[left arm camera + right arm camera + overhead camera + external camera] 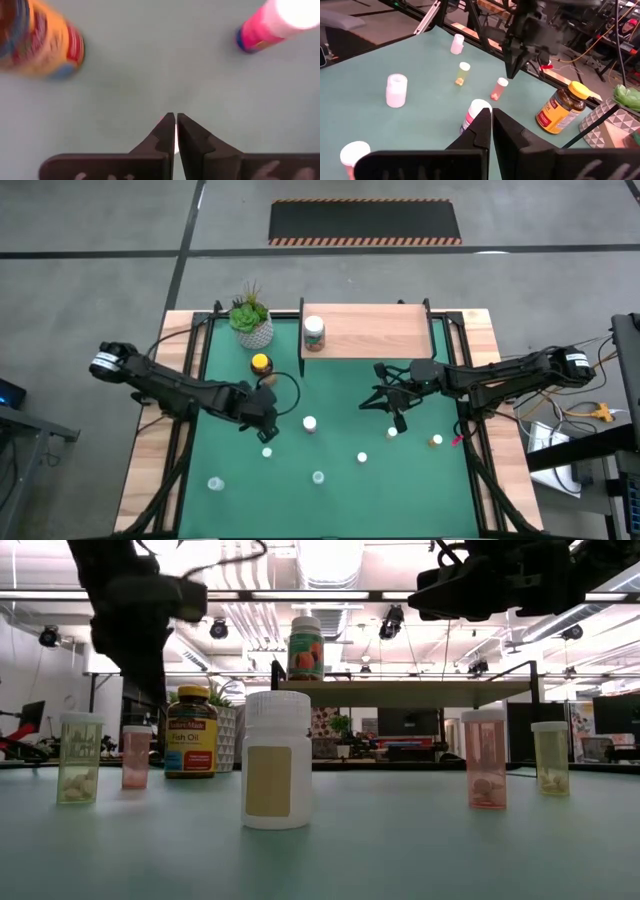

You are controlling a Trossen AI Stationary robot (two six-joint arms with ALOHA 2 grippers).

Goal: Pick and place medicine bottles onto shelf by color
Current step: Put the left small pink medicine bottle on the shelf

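- Green mat covers the table's middle, with light wood borders down both sides, and we see grey concrete floor beyond with a dark hazard-edged mat
- From the low view we look into a workshop room with ceiling pipes and strip lights
- We see the shelf at the table's far edge, light wood on thin black legs, carrying one white-capped bottle with an orange-and-green label near its left end
- A potted green plant stands just left of the shelf
- We find the amber yellow-lidded jar on the mat in front of the plant
- Small white-capped bottles lie scattered over the mat, well apart; up close they are pink, yellowish or plain white
- Left gripper hangs over the mat near the jar, its fingers pressed together on nothing
- Right gripper hovers above the mat in front of the shelf, also closed and empty
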